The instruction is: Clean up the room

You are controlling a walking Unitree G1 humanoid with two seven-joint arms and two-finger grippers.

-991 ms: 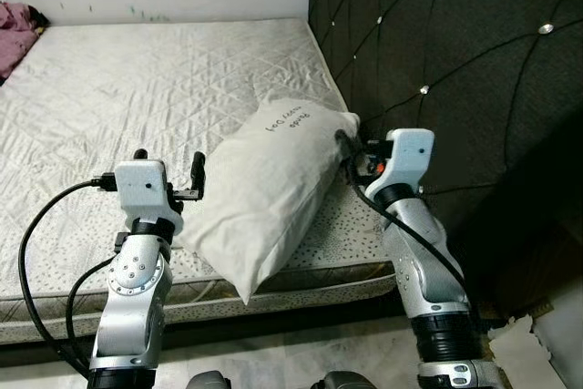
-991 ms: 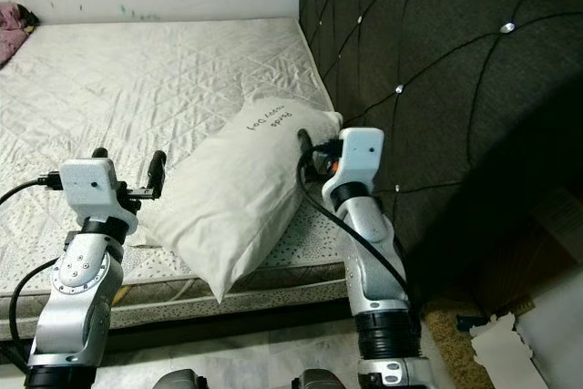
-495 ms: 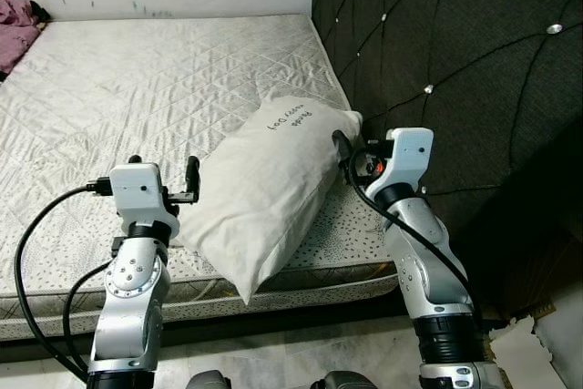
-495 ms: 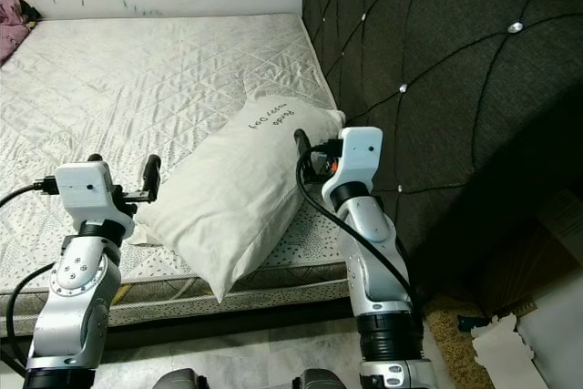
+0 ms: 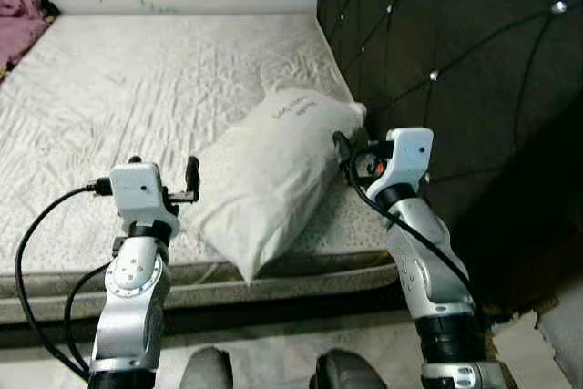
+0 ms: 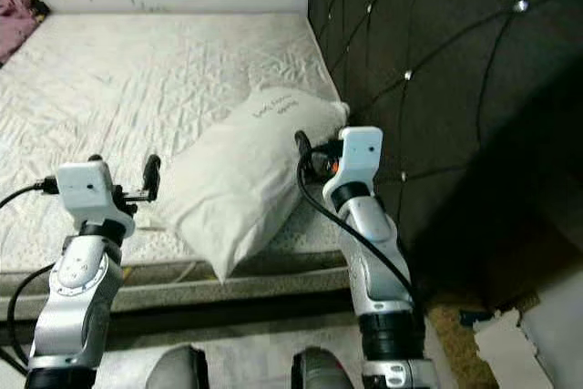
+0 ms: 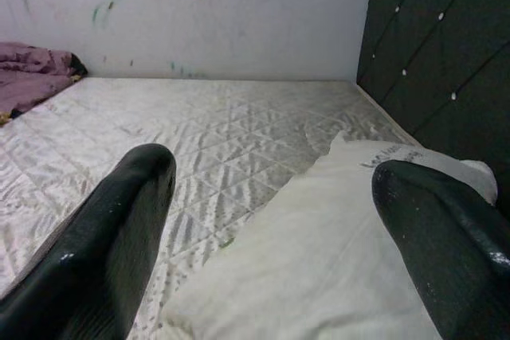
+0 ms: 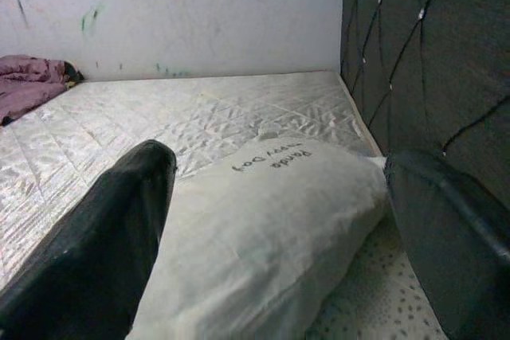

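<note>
On the bed: we see a white pillow (image 5: 273, 166) lying near the mattress (image 5: 109, 88) corner, its far end touching the dark tufted headboard (image 5: 455, 43) at about 1 o'clock from us.
Pillow markings: dark handwriting on its far end.
Left gripper (image 5: 164, 170): we hold it at the pillow's near left corner, at 10 o'clock; its fingers (image 7: 119, 228) are spread wide and grip nothing.
Right gripper (image 8: 279, 220): we hold it at the pillow's right side by the headboard; fingers (image 8: 103, 228) wide apart, nothing between them.
Far left, 11 o'clock: a purple cloth (image 5: 23, 11) on the mattress by the wall (image 7: 199, 13).
</note>
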